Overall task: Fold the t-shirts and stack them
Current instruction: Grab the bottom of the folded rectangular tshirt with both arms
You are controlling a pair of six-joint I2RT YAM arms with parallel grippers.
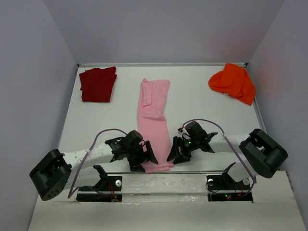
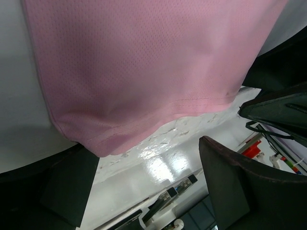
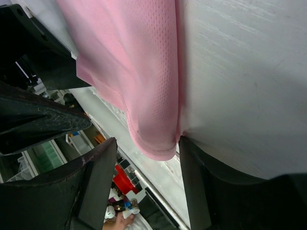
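The light pink t-shirt (image 1: 155, 115) lies as a long narrow strip down the middle of the table, its near hem at the table's front edge. My left gripper (image 1: 146, 160) stands open at the hem's left corner (image 2: 98, 143), with one finger (image 2: 67, 191) just under that corner and nothing gripped. My right gripper (image 1: 174, 155) is open at the right corner (image 3: 158, 143), which hangs between its fingers (image 3: 199, 187) and touches the right one. The dark red t-shirt (image 1: 98, 84) lies folded at the back left. Crumpled at the back right is the bright orange t-shirt (image 1: 233, 82).
The white table (image 1: 202, 101) is walled in by grey panels on the left, right and back. Both arm bases (image 1: 161, 185) sit on a white strip along its near edge, with cables looping over the arms.
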